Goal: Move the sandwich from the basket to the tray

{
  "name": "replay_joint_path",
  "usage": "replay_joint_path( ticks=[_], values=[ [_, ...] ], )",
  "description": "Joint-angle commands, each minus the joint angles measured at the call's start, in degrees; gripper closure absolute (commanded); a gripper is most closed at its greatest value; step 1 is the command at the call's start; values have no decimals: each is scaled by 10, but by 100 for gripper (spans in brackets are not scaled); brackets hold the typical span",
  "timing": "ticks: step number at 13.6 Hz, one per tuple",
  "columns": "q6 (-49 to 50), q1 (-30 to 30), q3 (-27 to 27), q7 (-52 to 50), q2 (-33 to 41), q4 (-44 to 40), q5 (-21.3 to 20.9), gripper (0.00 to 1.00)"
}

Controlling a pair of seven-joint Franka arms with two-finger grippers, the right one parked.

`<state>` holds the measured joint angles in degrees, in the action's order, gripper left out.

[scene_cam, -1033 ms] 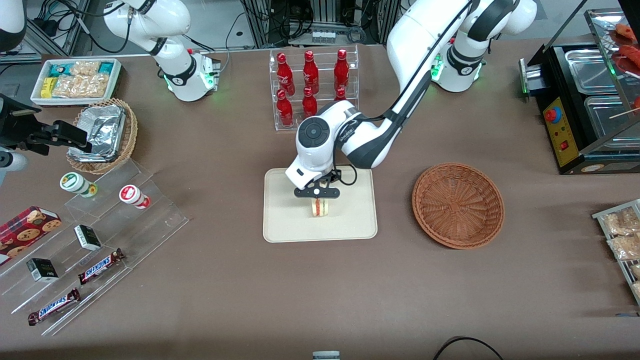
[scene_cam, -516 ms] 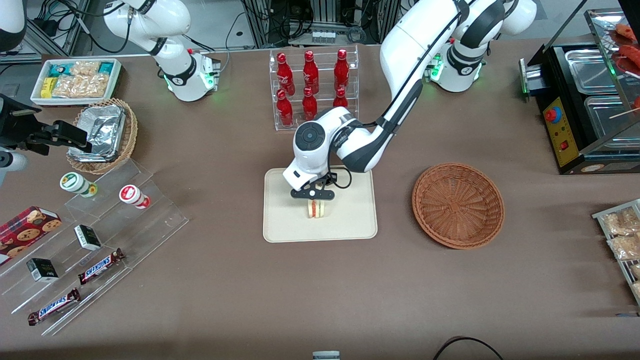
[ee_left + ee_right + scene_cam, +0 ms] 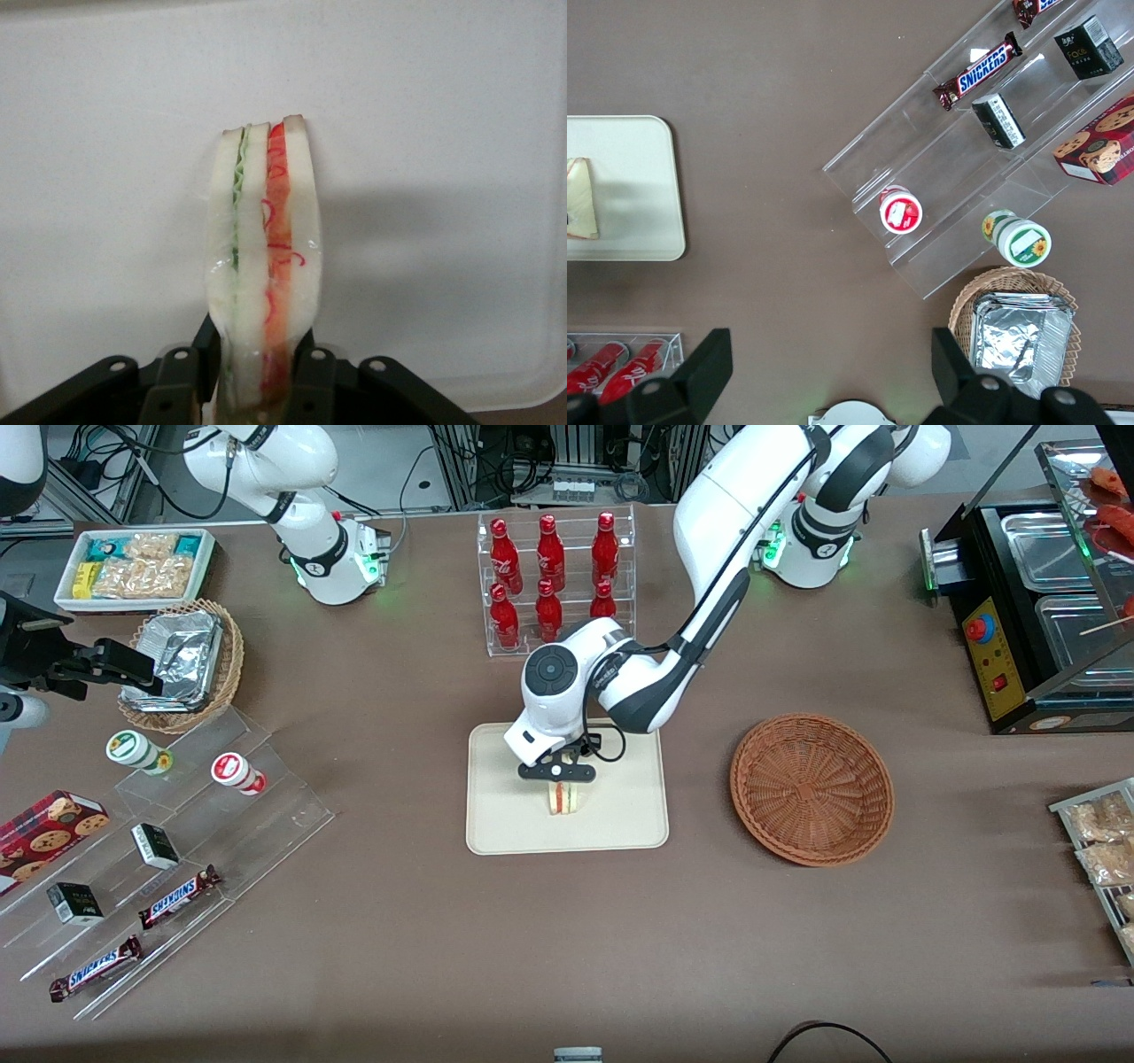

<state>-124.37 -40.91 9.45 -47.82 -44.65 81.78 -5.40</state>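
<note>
We have the sandwich (image 3: 565,800) standing on its edge on the tray (image 3: 496,824), roughly at the tray's middle and a little toward the edge nearest the front camera. The wrist view shows it upright, pale bread slices with a green layer and a red layer between them, its wrapped base caught between the two black fingers (image 3: 306,390). So our gripper (image 3: 556,772) sits directly above the sandwich, pinching its upper end, with the lower edge apparently down on the tray.

The basket (image 3: 811,788) lies empty on the surface, well apart from the tray, toward the working arm's end.

As we judge it, the carry is finished and what remains is letting go. The main risk is toppling: the wedge is tall and narrow, so if our fingers part unevenly or drag on the film as we lift, it could fall flat or be pulled off its spot. If it is not fully resting on the tray, it would drop and tip. Rising before the fingers are clear could carry it off again.
</note>
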Motion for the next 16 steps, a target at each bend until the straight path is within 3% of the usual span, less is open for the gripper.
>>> replay_joint_path(
  ticks=[1, 5, 10, 16],
  values=[
    [2, -9, -7, -14, -6, -19, -10, 1],
    [28, -3, -7, -17, 41, -19, -7, 1],
    [86, 6, -61, -70, 159, -17, 4, 1],
    [219, 98, -62, -58, 271, -13, 20, 1]
  ],
)
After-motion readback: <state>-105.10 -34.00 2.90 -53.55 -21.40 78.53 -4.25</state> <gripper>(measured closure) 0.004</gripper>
